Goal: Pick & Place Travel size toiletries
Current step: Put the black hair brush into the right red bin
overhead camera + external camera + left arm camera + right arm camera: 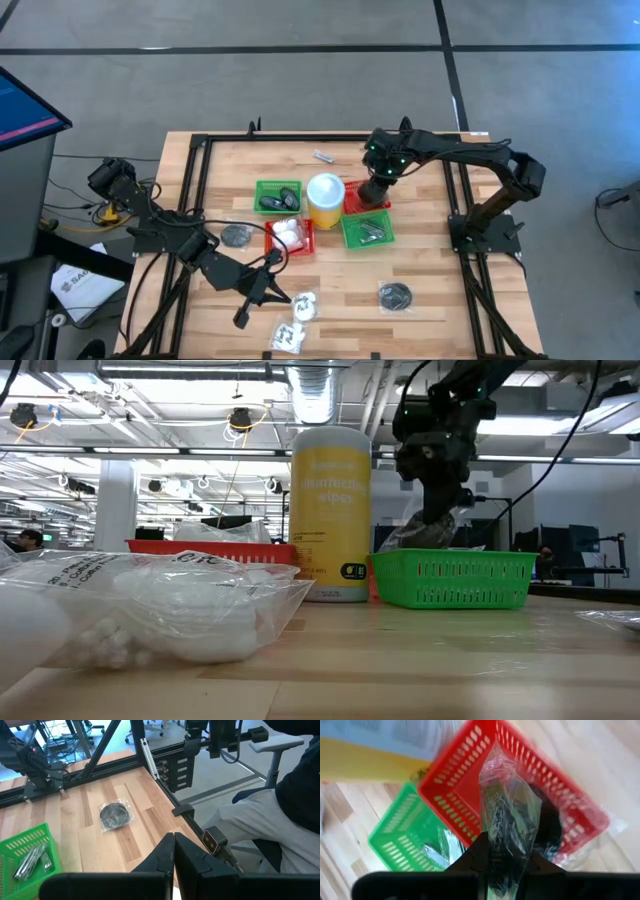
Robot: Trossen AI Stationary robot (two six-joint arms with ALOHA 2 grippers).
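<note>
four mesh baskets around a yellow canister of disinfecting wipes: green basket (277, 196) with two dark pieces, red basket (288, 236) with white pieces, another red basket (358, 199) under the right gripper (509, 851) with a dark piece in it, and a green basket (368, 229) holding silvery metal pieces (31, 859). right gripper is pinched on a clear bag (512, 815), hanging it just above the far red basket. loose on the table: two dark bagged discs (237, 236) (394, 295), two printed packets (304, 307) (289, 336), one small item (324, 156) at the far edge. left gripper (174, 851) closed, empty, near the front packets.
</note>
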